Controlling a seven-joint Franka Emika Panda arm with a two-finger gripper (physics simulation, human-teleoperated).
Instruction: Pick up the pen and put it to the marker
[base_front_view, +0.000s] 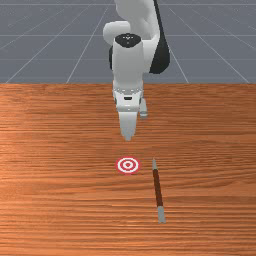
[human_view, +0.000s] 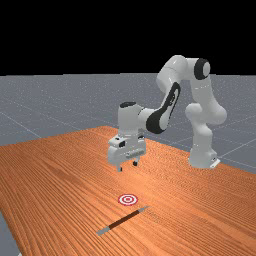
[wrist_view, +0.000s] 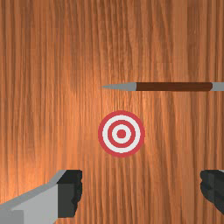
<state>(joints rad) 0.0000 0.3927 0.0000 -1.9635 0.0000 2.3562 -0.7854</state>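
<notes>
My gripper (human_view: 128, 166) hangs above the table in the far view, fingers apart and nothing between them. The wrist view has the open gripper (wrist_view: 141, 188) with its two black pads wide apart. A pen with a brown body and grey ends (base_front_view: 158, 187) lies flat on the wood, to the front view's right of the round red-and-white marker (base_front_view: 128, 165). Its pointed grey end faces toward the arm's side. In the wrist view the marker (wrist_view: 121, 134) lies between the pen (wrist_view: 174, 86) and the fingers, not touching the pen.
The orange-brown wooden table (base_front_view: 60, 175) lies beneath the hand, pen and marker. At the far view's right, the arm's base (human_view: 202, 157) stands by the table's back edge.
</notes>
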